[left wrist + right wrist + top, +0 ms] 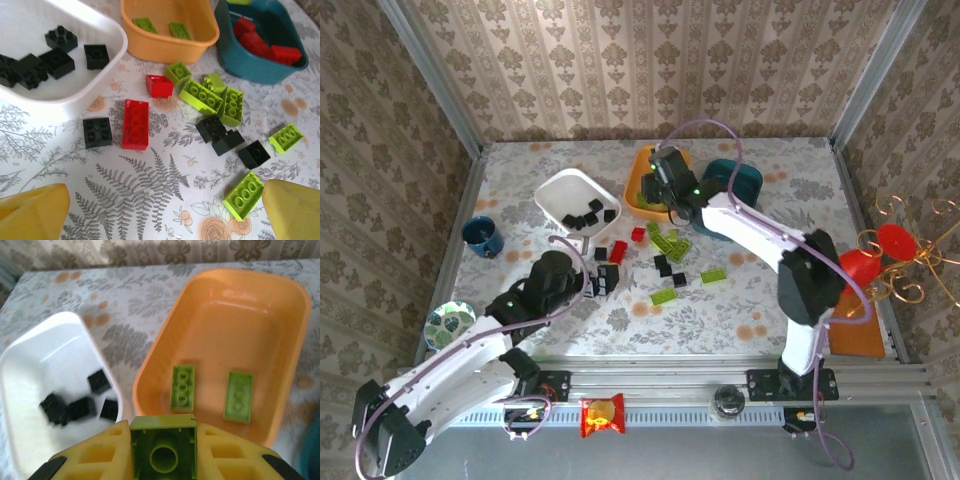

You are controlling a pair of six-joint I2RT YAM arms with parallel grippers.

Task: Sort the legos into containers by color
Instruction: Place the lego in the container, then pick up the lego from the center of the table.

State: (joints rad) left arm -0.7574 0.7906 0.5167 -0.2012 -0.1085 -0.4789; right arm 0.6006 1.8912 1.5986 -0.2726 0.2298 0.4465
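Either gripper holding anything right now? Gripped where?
Right gripper is shut on a lime green brick, pinched by two opposite side walls, hollow underside toward the wrist camera, over the orange tray. Left gripper is open, holding nothing.

Table cover (740, 310) printed with grey ferns and orange blossoms. Near the table's left edge, about midway along: small dark blue cup (482, 236), upright. At the near left corner: round green-and-white patterned bowl (450, 323). Just in front of the metal rail (660, 378) along the near edge: red-and-yellow snack packet (602, 416). At the near right corner: flat orange sheet (860, 338). Beyond it, off the right edge: red plastic pieces among curled gold wire (895, 250). Brown damask wallpaper (650, 60) on three sides.
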